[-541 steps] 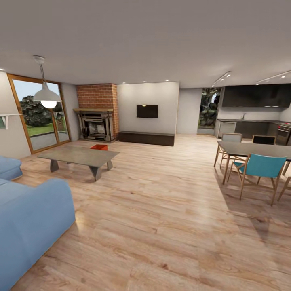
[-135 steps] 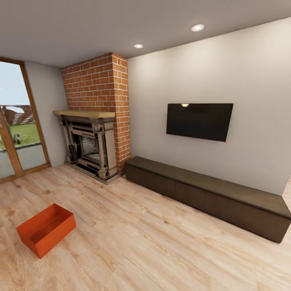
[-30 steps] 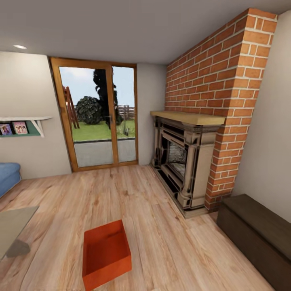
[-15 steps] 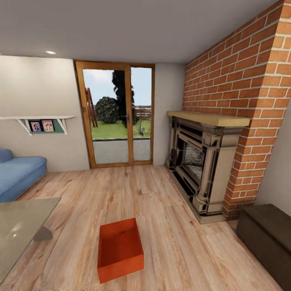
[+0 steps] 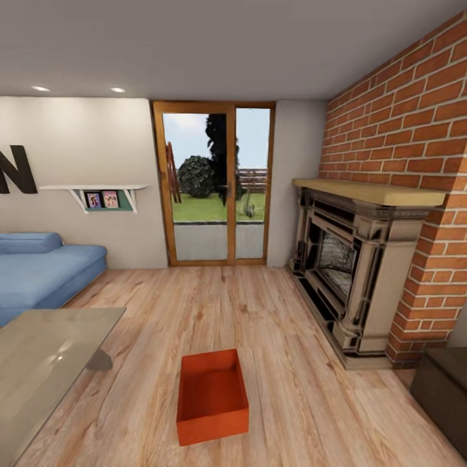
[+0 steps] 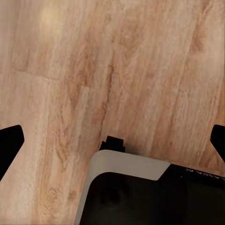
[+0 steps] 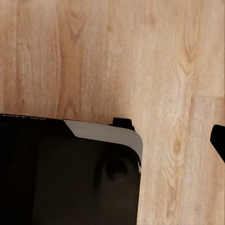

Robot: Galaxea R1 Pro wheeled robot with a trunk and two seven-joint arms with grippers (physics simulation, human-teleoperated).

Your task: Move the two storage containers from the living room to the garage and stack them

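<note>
Red box on the living-room floor

One box (image 5: 213,394) sat on the wood floor (image 5: 272,337), between the glass table (image 5: 39,360) and the fireplace (image 5: 353,272), apart from both. The left gripper (image 6: 112,140) pointed at bare planks, fingertips spread wide, empty. The right gripper's (image 7: 218,140) opening couldn't be judged.

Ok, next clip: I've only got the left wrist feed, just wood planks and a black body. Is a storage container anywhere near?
Observer: Yes. The head view shows one red-orange storage container on the plank floor, straight ahead, open side up.
Operator: Anything in it?
Observer: It looks empty.
Operator: What flanks it?
Observer: A coffee table on the left and the brick fireplace on the right, both apart from it.
</note>
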